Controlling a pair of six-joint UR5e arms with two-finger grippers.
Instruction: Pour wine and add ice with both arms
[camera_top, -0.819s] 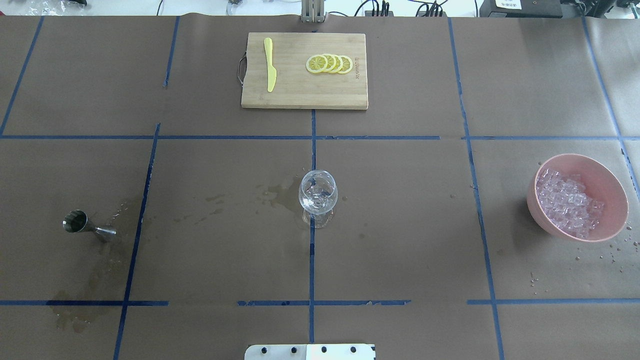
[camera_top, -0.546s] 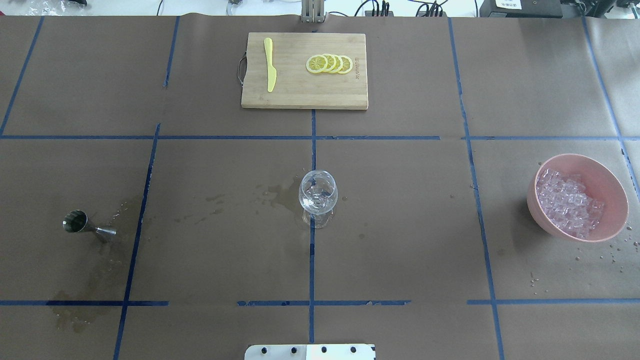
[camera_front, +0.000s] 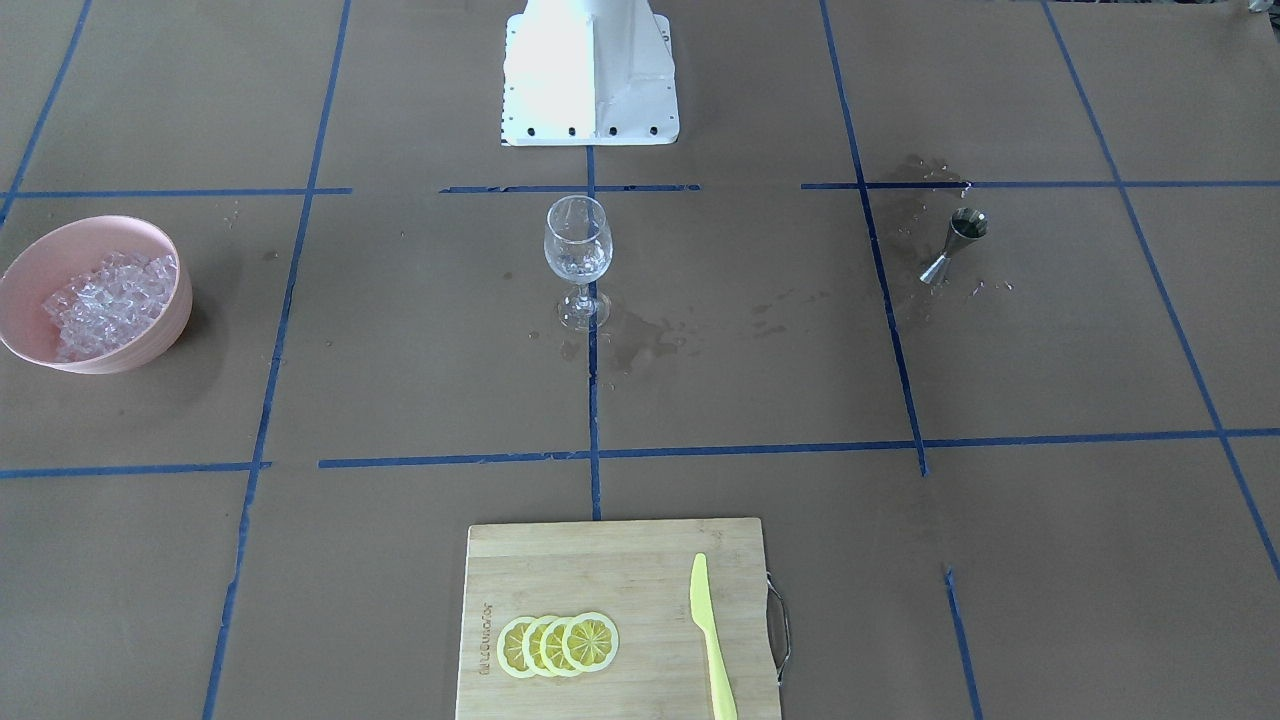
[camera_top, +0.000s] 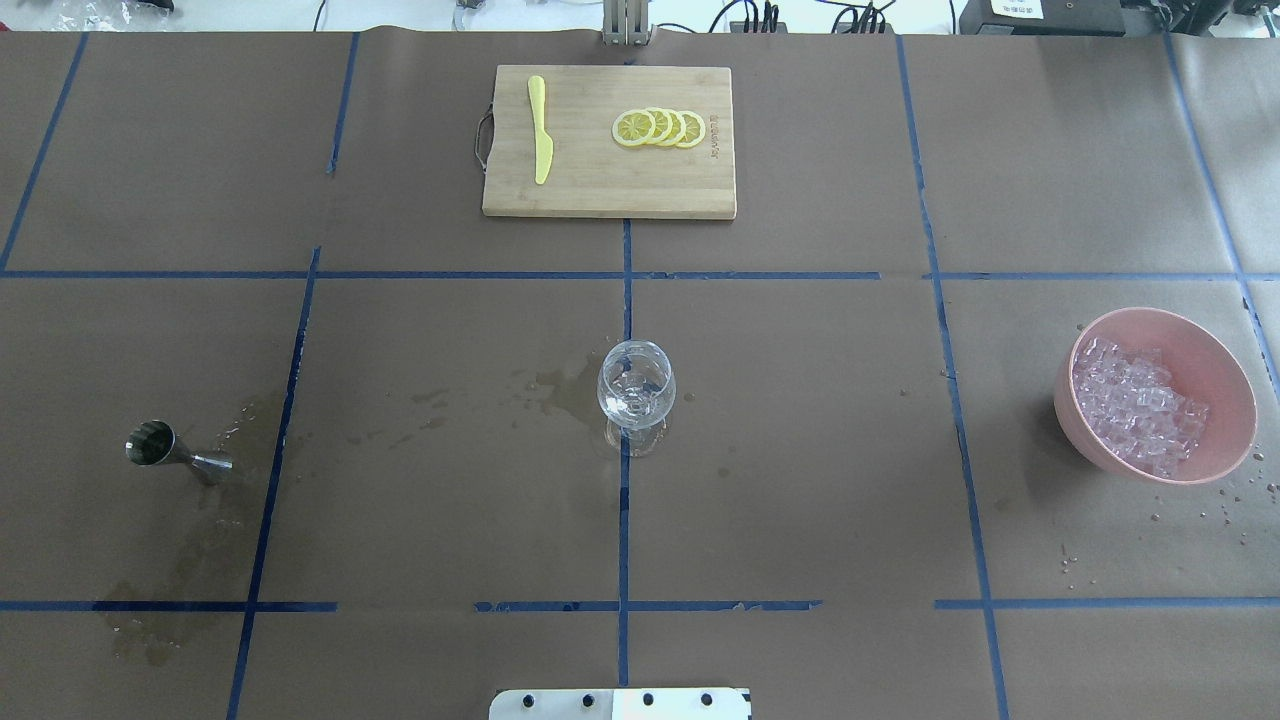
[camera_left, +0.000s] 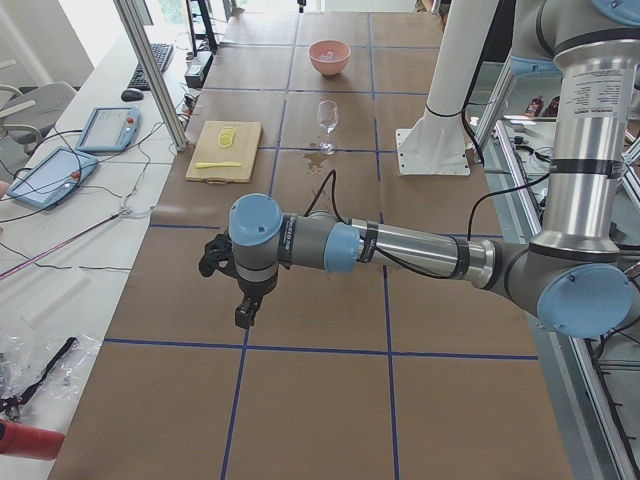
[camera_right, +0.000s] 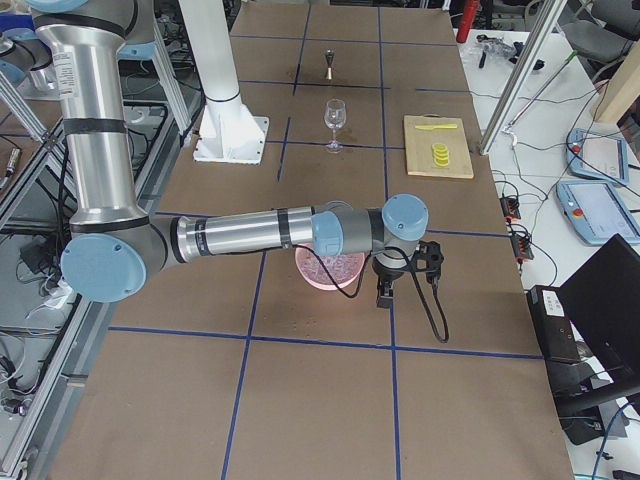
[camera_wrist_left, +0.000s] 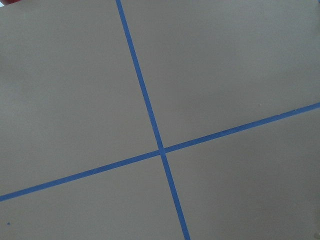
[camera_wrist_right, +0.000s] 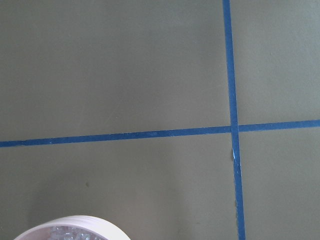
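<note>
A clear stemmed wine glass (camera_top: 636, 385) stands upright at the table's middle, with a little clear liquid in it. The wine shows as dark wet patches (camera_top: 560, 390) on the brown paper to its left. The ice (camera_top: 1135, 405) is heaped in a pink bowl (camera_top: 1232, 372) at the right. A steel jigger (camera_top: 160, 447) stands upright at the left. Both arms are out of the overhead view. The left gripper (camera_left: 244, 308) hangs over bare paper far from the glass. The right gripper (camera_right: 385, 292) hangs beside the bowl (camera_right: 330, 272). I cannot tell whether either is open or shut.
A bamboo cutting board (camera_top: 608, 190) at the far middle holds a yellow knife (camera_top: 540, 130) and lemon slices (camera_top: 658, 128). The white pedestal (camera_front: 590, 70) stands at the robot's edge. Water drops (camera_top: 1220, 510) lie near the bowl. Blue tape lines cross the paper.
</note>
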